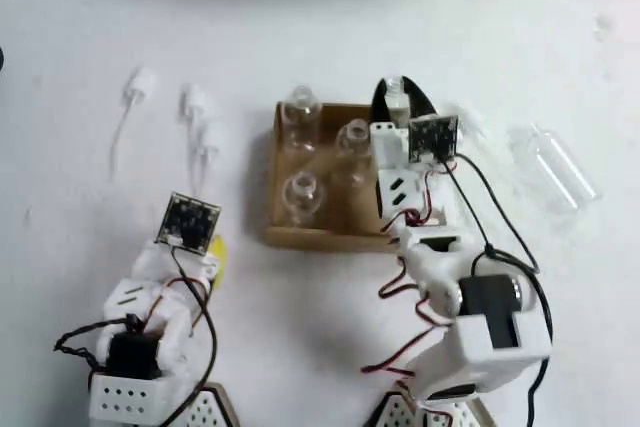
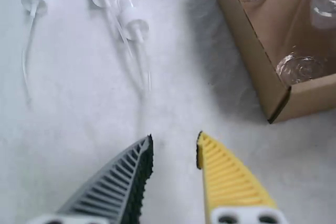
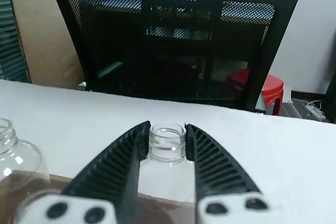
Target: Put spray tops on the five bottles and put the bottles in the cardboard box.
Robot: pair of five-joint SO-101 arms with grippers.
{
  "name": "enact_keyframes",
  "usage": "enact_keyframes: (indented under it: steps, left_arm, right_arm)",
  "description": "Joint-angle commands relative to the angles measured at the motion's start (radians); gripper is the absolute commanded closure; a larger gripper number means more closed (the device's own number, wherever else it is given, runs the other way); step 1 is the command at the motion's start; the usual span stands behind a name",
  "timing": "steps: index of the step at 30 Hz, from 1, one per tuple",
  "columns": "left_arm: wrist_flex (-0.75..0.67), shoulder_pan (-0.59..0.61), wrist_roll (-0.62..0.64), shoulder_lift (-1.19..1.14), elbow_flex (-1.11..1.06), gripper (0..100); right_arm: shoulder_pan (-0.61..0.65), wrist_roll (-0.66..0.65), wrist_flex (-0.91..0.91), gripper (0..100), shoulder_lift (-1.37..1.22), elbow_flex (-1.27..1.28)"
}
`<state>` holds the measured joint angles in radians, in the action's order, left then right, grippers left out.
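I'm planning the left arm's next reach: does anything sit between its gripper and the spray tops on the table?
Nothing visible does. Only bare table lies between the left gripper and the spray tops; the cardboard box stands off to one side.

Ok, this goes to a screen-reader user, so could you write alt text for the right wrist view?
The right claw grips the open neck of a clear bottle that has no spray top. A second bottle, also uncapped, stands to one side, and a black mesh chair stands beyond the white table.
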<state>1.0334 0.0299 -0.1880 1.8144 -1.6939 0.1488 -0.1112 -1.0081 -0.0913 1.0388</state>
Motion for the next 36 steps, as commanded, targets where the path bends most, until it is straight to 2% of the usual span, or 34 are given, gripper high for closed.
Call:
enact_keyframes:
  steps: [1, 10, 16, 24, 32, 36]
  left_arm:
    - [0.008, -0.013, -0.014, 0.007, 0.003, 87]
    - [0.008, -0.013, -0.014, 0.007, 0.003, 87]
    - [0.008, -0.013, -0.014, 0.007, 0.003, 87]
    - [0.008, -0.013, -0.014, 0.007, 0.003, 87]
    - [0.008, -0.013, -0.014, 0.007, 0.003, 87]
    - [0.008, -0.013, -0.014, 0.007, 0.003, 87]
  right_arm:
    - [0.018, -0.015, -0.159, 98.4, -0.07, -0.012]
    - [0.015, -0.023, -0.217, 98.2, -0.108, -0.012]
    - [0.015, -0.015, -0.203, 85.2, -0.11, -0.002]
    - [0.013, -0.015, -0.186, 85.1, -0.096, 0.012]
    - [0.013, -0.014, -0.188, 85.0, 0.081, 0.094]
    - [-0.012, -0.011, -0.084, 85.0, 0.202, 0.098]
